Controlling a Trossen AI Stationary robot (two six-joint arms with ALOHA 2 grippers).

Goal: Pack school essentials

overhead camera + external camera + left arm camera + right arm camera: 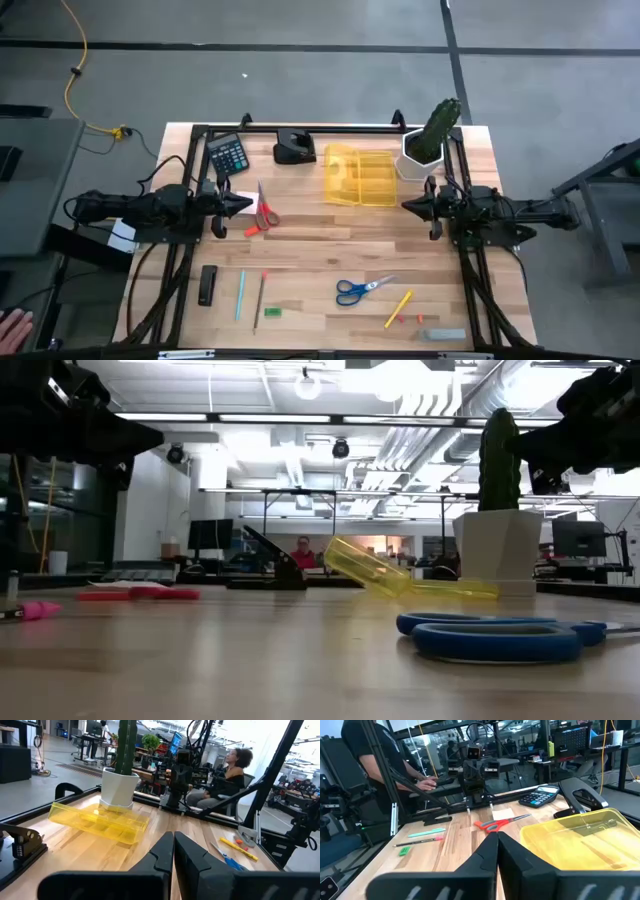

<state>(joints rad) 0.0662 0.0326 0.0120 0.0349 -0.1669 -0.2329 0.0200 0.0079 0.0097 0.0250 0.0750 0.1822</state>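
The stationery lies flat on the wooden table. The red-handled scissors [263,212] lie by my left gripper [240,203], next to a pale pink pad [502,813]. Near the front edge are a teal pencil [240,294], a brown pencil [260,298], a green eraser [272,313], the blue-handled scissors [362,289], a yellow pencil [398,308] and pink bits [420,318]. A clear yellow box [360,176] rests at centre far. My right gripper [408,205] hovers just right of the box. Both grippers are shut, above the table, pointing at each other.
A black calculator [228,153] and a black stapler-like device [295,148] sit at the far edge. A cactus in a white pot [430,140] stands at the far right. A black bar [207,285] lies near left. A person's hand [10,325] shows beyond the table's near left corner.
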